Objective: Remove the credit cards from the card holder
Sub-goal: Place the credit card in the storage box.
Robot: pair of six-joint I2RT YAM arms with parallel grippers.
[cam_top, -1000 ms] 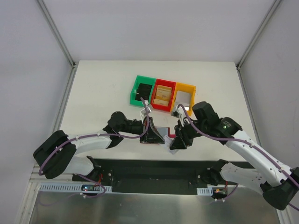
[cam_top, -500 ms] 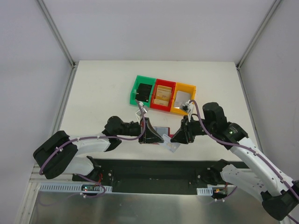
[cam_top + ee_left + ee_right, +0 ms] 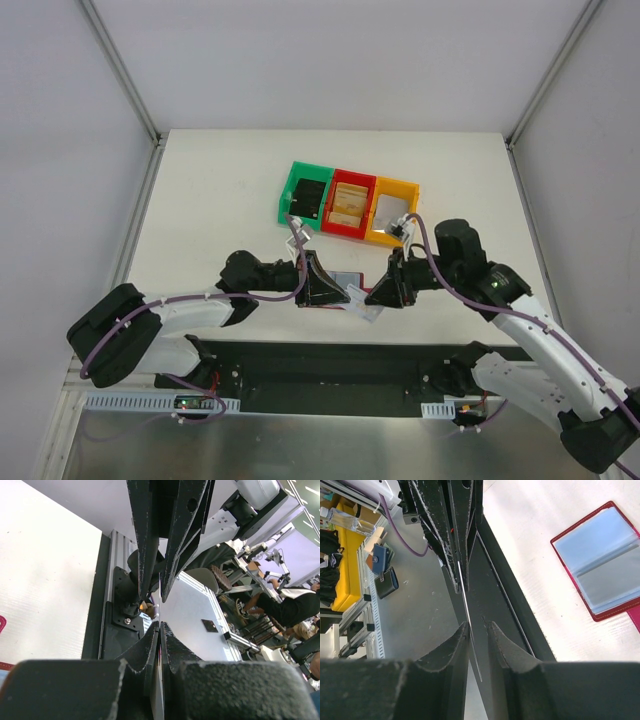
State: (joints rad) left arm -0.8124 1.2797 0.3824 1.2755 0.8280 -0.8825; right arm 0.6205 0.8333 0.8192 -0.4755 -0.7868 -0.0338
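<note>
**Left to right, top external view unless noted.** The white table [image 3: 220,200] carries both arms at its near edge.

- **Left gripper** [image 3: 159,630]: it reaches toward the centre. In the left wrist view its two fingers are pressed together, with a thin pale strip caught edge-on between them. It is closed on one end of the card.
- **Card** [image 3: 360,302]: a thin, pale, translucent card, held off the table between the two grippers. In the right wrist view it shows only as a fine line running from the left gripper's tips down into the right gripper's jaws.
- **Card holder** [image 3: 600,565]: it lies open and flat on the table just beside the grippers, dark red border outward and two grey-blue panels facing up. Nothing touches it.
- **Right gripper** [image 3: 477,630]: its jaws stand slightly apart around the card's free end. The card lies against one finger, and a clear gap remains to the other.
- **Behind the grippers:** a green bin [image 3: 305,195], a red bin [image 3: 348,205] and a yellow bin [image 3: 394,210] stand side by side, touching.
</note>
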